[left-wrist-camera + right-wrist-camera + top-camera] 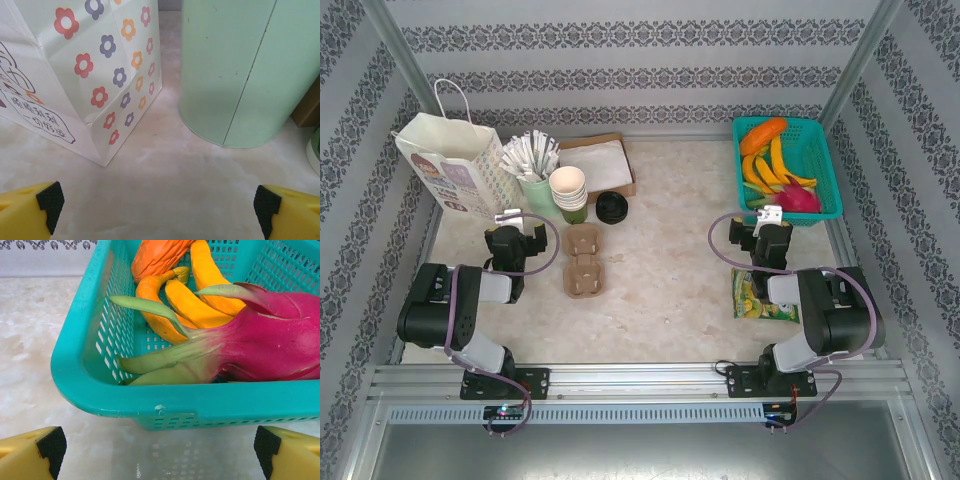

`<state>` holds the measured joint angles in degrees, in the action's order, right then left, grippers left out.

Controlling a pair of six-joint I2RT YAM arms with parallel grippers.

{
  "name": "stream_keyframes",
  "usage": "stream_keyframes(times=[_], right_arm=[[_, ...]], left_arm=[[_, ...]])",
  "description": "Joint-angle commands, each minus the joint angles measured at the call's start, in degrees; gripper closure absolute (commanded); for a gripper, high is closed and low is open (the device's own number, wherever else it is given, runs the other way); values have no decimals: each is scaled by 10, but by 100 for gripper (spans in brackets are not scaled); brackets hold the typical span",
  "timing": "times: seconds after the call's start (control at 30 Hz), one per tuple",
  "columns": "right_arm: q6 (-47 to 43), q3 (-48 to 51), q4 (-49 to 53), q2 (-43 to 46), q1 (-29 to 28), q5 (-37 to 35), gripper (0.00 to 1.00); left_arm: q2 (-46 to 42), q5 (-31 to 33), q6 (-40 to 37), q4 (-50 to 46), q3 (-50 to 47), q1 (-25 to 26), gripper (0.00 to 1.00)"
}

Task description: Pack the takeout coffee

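Coffee first: a stack of black cup lids for the takeout coffee (611,207) stands on the table (660,260) at about 11 o'clock from its middle. It is just at 3 o'clock of the stack of cream cups (568,187), and neither arm touches it. A cardboard cup carrier (583,260) lies at 7 o'clock of it.

The left gripper (520,220) (160,200) has its jaws spread wide with nothing between them. It faces the gap between the flowered paper bag (95,75) and the pale green cup (235,70).

The right gripper (767,215) (160,445) is likewise spread and empty. At its 12 o'clock is the teal basket (200,405), which holds a dragon fruit (280,335) and bananas (200,300).
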<state>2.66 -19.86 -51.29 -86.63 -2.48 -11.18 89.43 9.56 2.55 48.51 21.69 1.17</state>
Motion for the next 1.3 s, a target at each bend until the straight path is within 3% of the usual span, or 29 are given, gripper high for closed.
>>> stream_keyframes(times=[0.0,0.73,0.83,0.9,0.97,1.07,1.27], right_arm=[[5,5,-23,2,-1,-9,2],[6,5,-25,3,-1,-8,2],[7,5,-29,10,-1,-16,2],[1,10,-24,30,-6,-15,2],[-17,12,-25,43,-23,-35,2],[-31,-17,45,83,-51,-101,2],[0,-65,171,141,-67,-155,2]], left_arm=[[1,8,-2,23,5,6,0],[-3,-1,-7,20,6,7,0],[-37,-8,-11,-54,32,7,0],[-80,19,0,-153,65,7,0],[-121,35,10,-191,73,7,0],[-192,54,31,-231,76,12,0],[-301,92,94,-396,129,22,0]])
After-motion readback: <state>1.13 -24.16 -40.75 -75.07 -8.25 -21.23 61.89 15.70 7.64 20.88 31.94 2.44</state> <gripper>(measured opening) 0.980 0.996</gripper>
